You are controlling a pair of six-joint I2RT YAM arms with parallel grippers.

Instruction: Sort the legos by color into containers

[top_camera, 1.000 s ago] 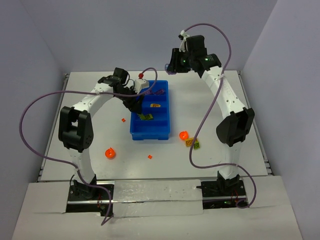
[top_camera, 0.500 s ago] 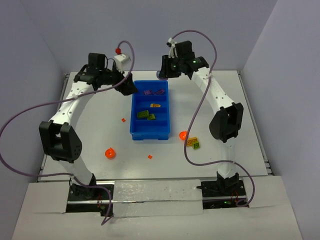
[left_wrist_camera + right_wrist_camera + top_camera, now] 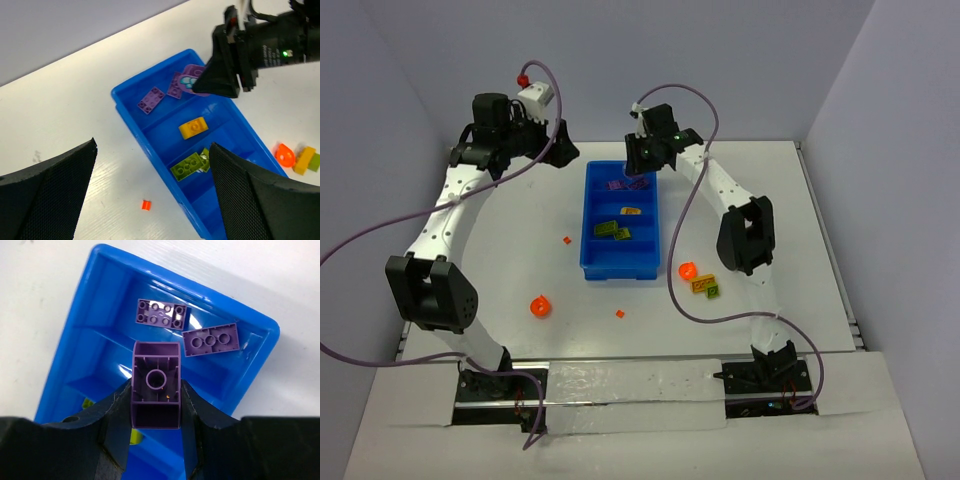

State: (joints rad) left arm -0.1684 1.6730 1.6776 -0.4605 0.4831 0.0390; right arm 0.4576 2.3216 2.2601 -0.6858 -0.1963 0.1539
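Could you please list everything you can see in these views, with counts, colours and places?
blue tray: one, four compartments, mid-table
white table: one, under everything
purple legos: two, loose in the far compartment
third purple lego: one, held above that compartment
yellow lego: one, second compartment
lime green legos: two, third compartment
round orange pieces: two, on the table, one left-front of the tray, one right of it
loose yellow piece: one, beside the right round piece
loose green piece: one, next to it
small orange bits: two, on the table, left and in front of the tray
left gripper: black, jaws open, empty
right gripper: black, jaws shut on the third purple lego
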